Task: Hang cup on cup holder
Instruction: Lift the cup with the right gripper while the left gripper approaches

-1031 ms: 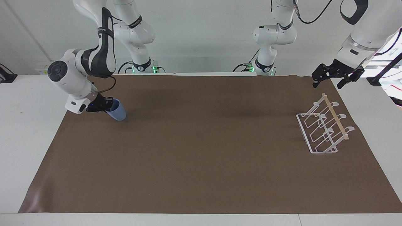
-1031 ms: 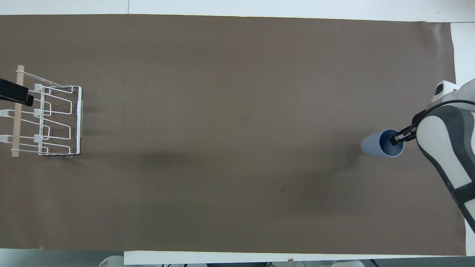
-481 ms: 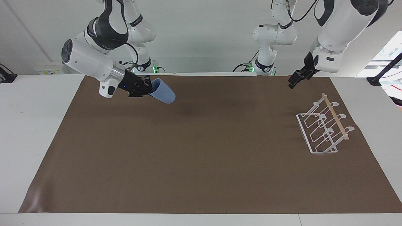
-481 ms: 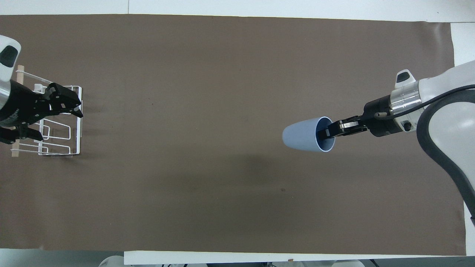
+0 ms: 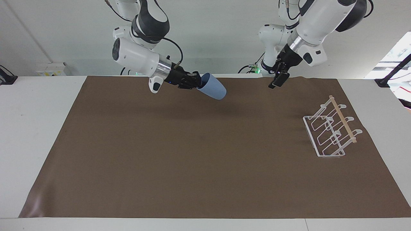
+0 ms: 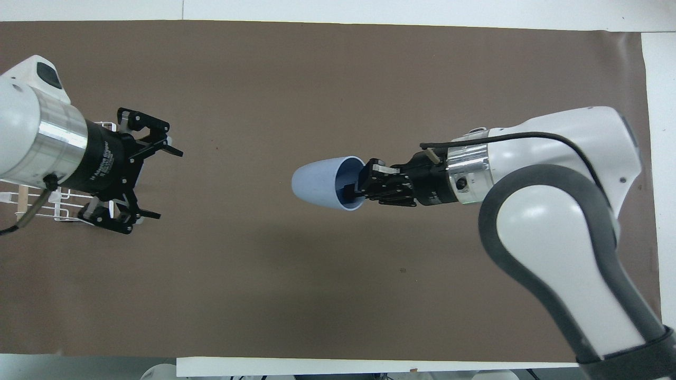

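The light-blue cup (image 5: 213,89) hangs in the air on its side, base toward the left arm's end; it also shows in the overhead view (image 6: 317,182). My right gripper (image 5: 198,84) is shut on the cup's rim, one finger inside the mouth (image 6: 353,189), over the mat's middle. My left gripper (image 5: 276,81) is open and empty, raised over the mat; in the overhead view (image 6: 170,184) its fingers point at the cup, well apart from it. The white wire cup holder (image 5: 330,133) with its wooden rod stands at the left arm's end, mostly hidden under the left arm from overhead (image 6: 58,212).
A brown mat (image 5: 192,154) covers most of the white table (image 5: 32,128). Nothing else stands on it.
My right gripper lifted the cup off the mat and carried it toward the table's middle. My left gripper swung from over the cup holder toward the middle and turned toward the cup.
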`<state>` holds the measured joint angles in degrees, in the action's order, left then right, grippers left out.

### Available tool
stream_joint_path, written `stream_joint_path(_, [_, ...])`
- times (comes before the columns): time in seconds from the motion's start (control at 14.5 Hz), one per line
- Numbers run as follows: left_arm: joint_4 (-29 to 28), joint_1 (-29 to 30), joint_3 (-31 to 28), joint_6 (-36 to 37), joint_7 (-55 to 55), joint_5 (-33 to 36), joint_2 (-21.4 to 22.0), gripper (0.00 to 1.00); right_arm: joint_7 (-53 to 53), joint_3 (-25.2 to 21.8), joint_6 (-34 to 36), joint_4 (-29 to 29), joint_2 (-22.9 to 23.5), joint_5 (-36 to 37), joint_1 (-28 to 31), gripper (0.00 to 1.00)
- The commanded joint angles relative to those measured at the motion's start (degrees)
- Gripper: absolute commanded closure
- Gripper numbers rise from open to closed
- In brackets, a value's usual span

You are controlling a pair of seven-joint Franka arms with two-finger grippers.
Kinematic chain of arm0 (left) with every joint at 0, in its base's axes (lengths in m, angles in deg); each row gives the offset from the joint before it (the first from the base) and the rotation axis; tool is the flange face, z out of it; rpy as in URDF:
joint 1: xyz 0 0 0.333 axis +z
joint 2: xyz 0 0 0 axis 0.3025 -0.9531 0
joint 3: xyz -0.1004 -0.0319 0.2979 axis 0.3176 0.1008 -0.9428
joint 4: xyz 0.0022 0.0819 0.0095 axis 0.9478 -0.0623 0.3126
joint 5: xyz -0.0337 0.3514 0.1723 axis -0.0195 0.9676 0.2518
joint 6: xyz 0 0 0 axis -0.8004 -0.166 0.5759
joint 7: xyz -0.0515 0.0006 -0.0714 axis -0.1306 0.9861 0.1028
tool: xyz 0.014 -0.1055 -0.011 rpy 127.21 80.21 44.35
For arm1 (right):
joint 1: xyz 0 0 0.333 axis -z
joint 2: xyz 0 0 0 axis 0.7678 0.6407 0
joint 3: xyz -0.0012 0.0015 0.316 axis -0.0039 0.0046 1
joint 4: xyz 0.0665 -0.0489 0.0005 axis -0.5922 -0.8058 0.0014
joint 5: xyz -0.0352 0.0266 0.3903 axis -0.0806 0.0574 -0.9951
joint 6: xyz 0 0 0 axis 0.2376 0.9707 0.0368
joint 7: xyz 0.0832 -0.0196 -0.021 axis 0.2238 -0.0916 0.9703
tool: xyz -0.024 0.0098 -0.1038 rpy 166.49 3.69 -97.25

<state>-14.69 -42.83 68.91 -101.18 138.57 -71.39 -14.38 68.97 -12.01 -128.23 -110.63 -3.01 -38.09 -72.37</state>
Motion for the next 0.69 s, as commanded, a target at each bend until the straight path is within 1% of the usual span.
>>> stream_joint_path(0.0, [-0.56, -2.37, -0.31, -2.79, 8.16, -4.09, 0.71, 0.00, -4.90, -0.35, -8.88, -1.39, -0.51, -5.59, -5.98, 1.00])
stream_joint_path(0.07, [-0.91, -3.33, -0.04, -2.97, 8.08, -4.89, 0.89, 0.00, -5.69, -0.35, -12.22, -1.39, -0.25, -6.47, -8.62, 1.00])
stream_joint_path(0.14, [-1.78, -4.74, 0.05, -3.14, 7.91, -5.16, 1.41, 0.00, -6.22, -0.35, -13.74, -1.39, -0.07, -6.57, -10.12, 1.00])
stream_joint_path(0.34, [-6.09, -6.32, 0.22, -8.04, 6.86, -7.18, 2.12, 0.00, -8.86, -0.35, -14.02, -1.30, 0.01, -6.57, -10.75, 1.00])
stream_joint_path(0.48, [-7.15, -6.51, 0.22, -9.29, 4.49, -7.36, 2.12, 0.00, -9.04, -0.35, -14.19, -1.22, 0.10, -6.57, -12.32, 1.00])
stream_joint_path(0.62, [-9.25, -6.60, 0.22, -11.30, 2.64, -7.62, 1.94, 0.00, -9.13, -0.35, -14.19, -1.22, 0.10, -6.57, -12.51, 1.00])
